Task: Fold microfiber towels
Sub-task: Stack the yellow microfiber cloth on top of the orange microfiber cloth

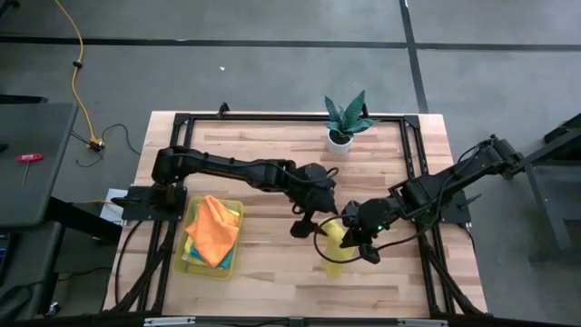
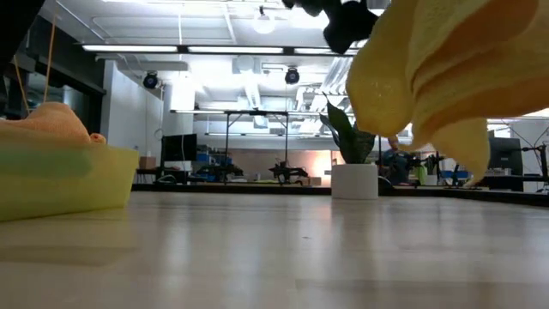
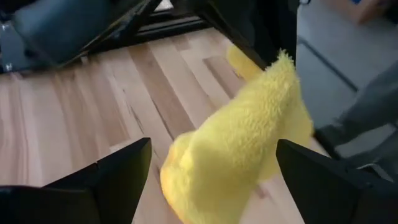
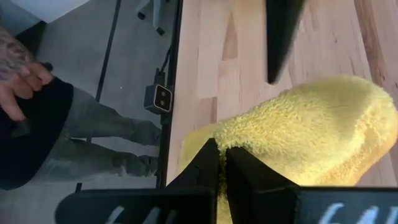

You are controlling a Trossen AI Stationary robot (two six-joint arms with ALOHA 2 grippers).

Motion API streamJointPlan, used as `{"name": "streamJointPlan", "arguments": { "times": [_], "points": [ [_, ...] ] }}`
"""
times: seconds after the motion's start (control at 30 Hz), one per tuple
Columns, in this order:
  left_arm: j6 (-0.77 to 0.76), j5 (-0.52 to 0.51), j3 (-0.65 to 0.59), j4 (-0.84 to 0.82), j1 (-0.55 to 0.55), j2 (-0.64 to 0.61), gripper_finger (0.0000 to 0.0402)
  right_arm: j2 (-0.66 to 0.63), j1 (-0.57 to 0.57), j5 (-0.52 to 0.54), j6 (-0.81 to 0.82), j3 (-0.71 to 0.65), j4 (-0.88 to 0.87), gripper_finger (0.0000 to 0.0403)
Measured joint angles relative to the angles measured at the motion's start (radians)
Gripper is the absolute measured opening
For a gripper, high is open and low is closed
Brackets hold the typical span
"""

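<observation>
One yellow towel [image 1: 334,247] hangs in the air over the middle of the desk's near edge, pinched at an upper fold by the right claw [image 1: 360,243], whose fingers are pressed together on the cloth. It looks light, soft and fluffy, with no stiffness at all: it droops in loose folds and will go wherever it is pulled, so the sensible hold is a corner or a hem rather than the bunched middle, and two corners held apart would be needed to stretch it flat. As it hangs, its long axis runs roughly from the right claw down toward the desk [image 1: 272,182], with the free end lowest; in the low view that end hangs clear of the wood. The left claw [image 1: 311,221] is just beside the cloth on its far left side, fingers spread wide with the towel between them but not gripped. The other towels [image 1: 212,231] lie heaped in a yellow tray [image 1: 235,263] near the desk's near-left corner, an orange one on top.
</observation>
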Motion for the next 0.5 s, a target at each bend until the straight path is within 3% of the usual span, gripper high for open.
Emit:
{"name": "streamJointPlan", "arguments": {
  "times": [0.13, 0.5],
  "points": [
    [0.085, -0.065, -0.001, 0.016, -0.022, 0.036, 0.0336, 0.000, 0.000, 0.000, 0.000, 0.000, -0.001, 0.0000],
    [0.132, -0.039, 0.000, 0.067, -0.052, 0.076, 0.0333, 0.000, 0.000, 0.001, 0.000, 0.000, 0.005, 0.0000]
  ]
}}
